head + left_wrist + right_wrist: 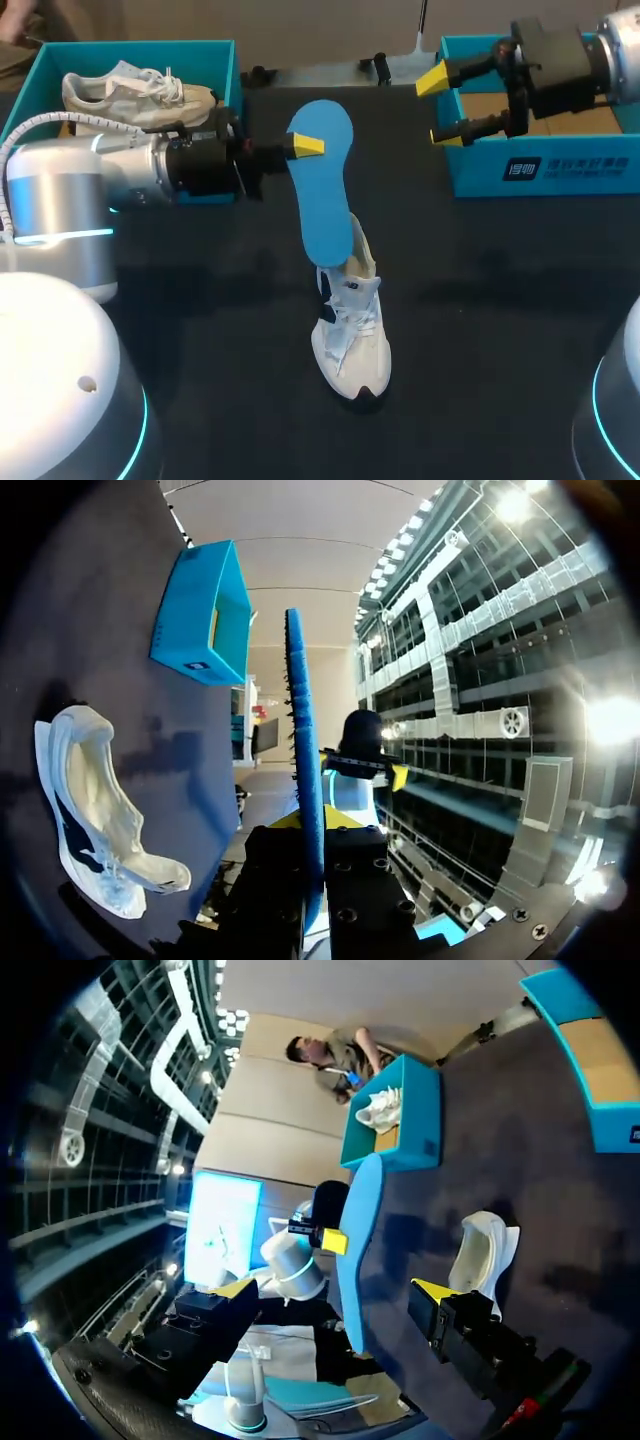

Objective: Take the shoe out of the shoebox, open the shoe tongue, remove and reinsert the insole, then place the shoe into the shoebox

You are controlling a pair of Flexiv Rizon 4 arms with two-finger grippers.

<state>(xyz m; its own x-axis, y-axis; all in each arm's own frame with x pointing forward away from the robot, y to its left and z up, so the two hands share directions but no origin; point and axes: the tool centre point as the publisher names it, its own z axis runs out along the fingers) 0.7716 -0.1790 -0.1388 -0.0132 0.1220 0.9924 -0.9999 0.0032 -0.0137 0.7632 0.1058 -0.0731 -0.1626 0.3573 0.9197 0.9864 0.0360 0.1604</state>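
Observation:
My left gripper (305, 146) is shut on the edge of a blue insole (322, 185), which it holds up over the middle of the table. In the left wrist view the insole (303, 770) shows edge-on between the fingers of that gripper (312, 825). A white shoe (350, 335) lies on the black table below it. In the wrist views the shoe (90, 820) and the insole are apart. At the back right my right gripper (438, 108) stands open and holds nothing, by the near-left corner of a blue shoebox (540, 165). In the right wrist view the insole (355, 1240) and shoe (485, 1250) lie ahead of it.
A second blue shoebox (215, 60) at the back left holds another white shoe (140, 92), just behind my left arm. Dark tabletop (500, 300) lies free around the shoe and toward the front.

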